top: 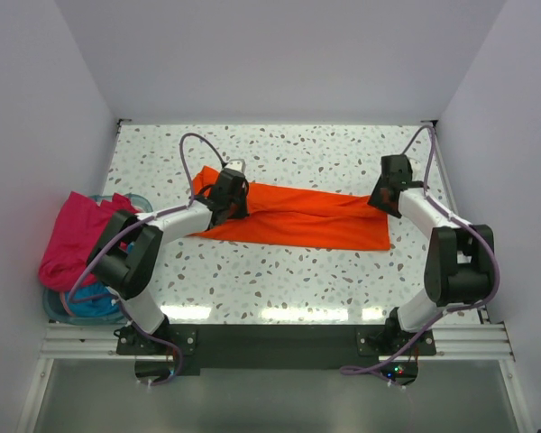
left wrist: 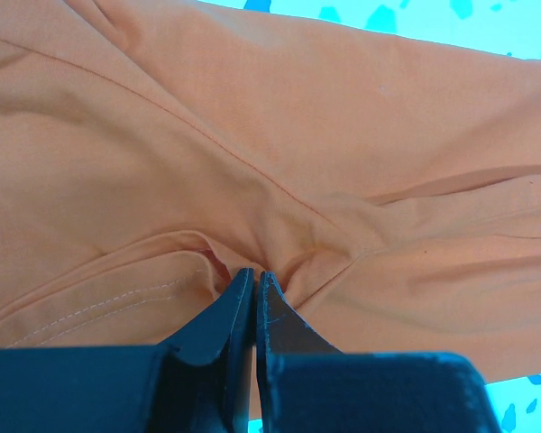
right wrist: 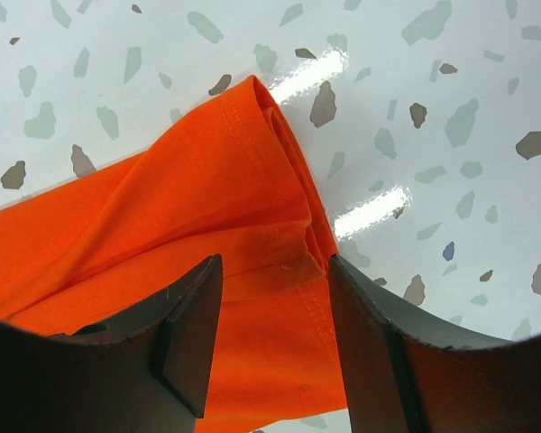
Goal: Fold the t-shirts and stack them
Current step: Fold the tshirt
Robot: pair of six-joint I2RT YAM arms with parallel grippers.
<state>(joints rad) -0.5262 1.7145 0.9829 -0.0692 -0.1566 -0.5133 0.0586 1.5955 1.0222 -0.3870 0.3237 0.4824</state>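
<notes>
The orange t-shirt (top: 298,216) lies folded lengthwise across the middle of the table. My left gripper (top: 227,200) is shut on a pinch of the orange cloth (left wrist: 279,180) near the shirt's left end; cloth puckers at the fingertips (left wrist: 272,298). My right gripper (top: 384,200) is open over the shirt's right hem (right wrist: 279,225), fingers astride its folded edge. A magenta-pink t-shirt (top: 77,234) hangs over the tub at left, with teal-blue cloth (top: 95,302) beneath it.
A pale blue plastic tub (top: 56,308) stands at the table's left edge beside the left arm. Speckled tabletop (top: 279,280) lies in front of the orange shirt and behind it (top: 307,153). White walls enclose the table.
</notes>
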